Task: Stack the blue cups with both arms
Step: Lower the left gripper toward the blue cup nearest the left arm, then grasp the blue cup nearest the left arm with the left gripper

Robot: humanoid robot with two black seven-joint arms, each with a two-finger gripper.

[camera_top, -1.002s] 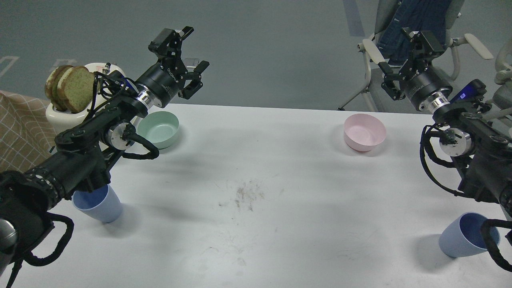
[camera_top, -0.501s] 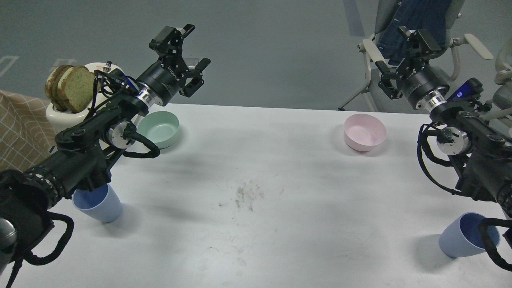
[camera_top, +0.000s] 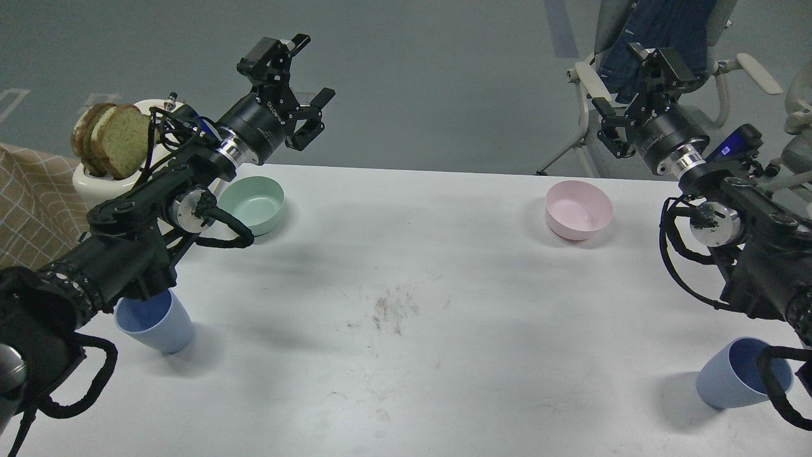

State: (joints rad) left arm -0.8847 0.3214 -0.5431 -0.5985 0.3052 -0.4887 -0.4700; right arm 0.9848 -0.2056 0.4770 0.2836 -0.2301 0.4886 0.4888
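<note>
One blue cup [camera_top: 158, 325] stands upright near the table's front left, partly hidden under my left arm. The other blue cup [camera_top: 739, 376] stands at the front right, with a black cable across its rim. My left gripper [camera_top: 303, 76] is open and empty, raised above the table's far edge, beyond the mint-green bowl [camera_top: 255, 204]. My right gripper [camera_top: 625, 86] is open and empty, raised past the far right edge, above and right of the pink bowl [camera_top: 578, 210]. Both grippers are far from the cups.
A white toaster [camera_top: 104, 178] with bread slices [camera_top: 108, 138] stands at the far left, behind my left arm. A chair [camera_top: 641, 38] with blue cloth stands beyond the table's far right. A checked cloth [camera_top: 32, 203] lies at the left edge.
The left gripper has risen slightly, and both grippers have moved a little farther from me. The right gripper has also shifted slightly left. The cups and bowls have not moved.
</note>
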